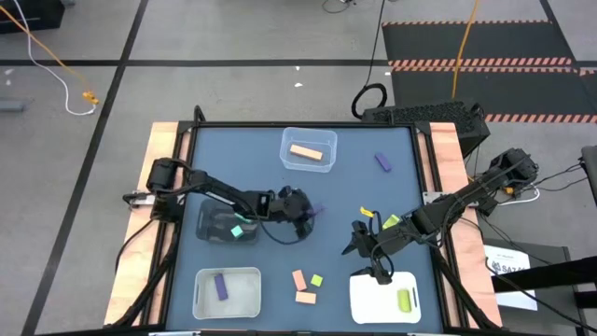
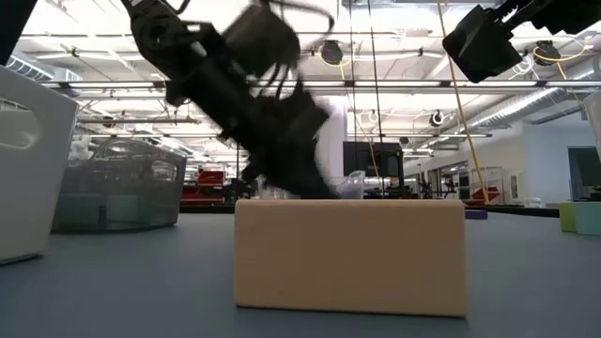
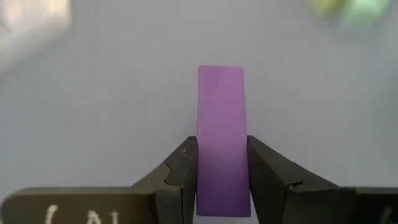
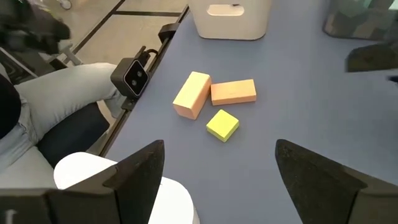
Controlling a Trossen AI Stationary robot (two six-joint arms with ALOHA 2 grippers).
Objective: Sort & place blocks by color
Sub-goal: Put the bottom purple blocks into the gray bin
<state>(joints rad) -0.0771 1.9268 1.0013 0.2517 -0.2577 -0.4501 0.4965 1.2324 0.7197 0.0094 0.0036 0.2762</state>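
My left gripper (image 1: 308,213) is near the table's middle, shut on a purple bar block (image 3: 221,124), which shows in the high view as the purple block (image 1: 319,211). My right gripper (image 1: 366,256) hovers open over the near right of the table with nothing between its fingers (image 4: 219,149). Ahead of it lie two pale orange blocks (image 4: 191,93) (image 4: 234,91) and a yellow-green cube (image 4: 222,124), flat on the table. Another purple block (image 1: 382,161) lies at the far right. My left gripper pinches the purple bar's two long sides (image 3: 221,180) between its two fingers (image 3: 181,169), near one end of the bar. The fingers lie along the bar, which sticks out forward past the fingertips. They slant down from the table's left. Whether the bar's free end touches the table I cannot tell.
A clear bin (image 1: 308,161) at the far middle holds an orange block. A dark see-through bin (image 1: 213,220) by my left arm holds a teal block. A white bin (image 1: 201,291) near left holds a purple block. A white tray (image 1: 373,301) near right holds a yellow-green one. A person's leg (image 4: 62,99) is beside the table.
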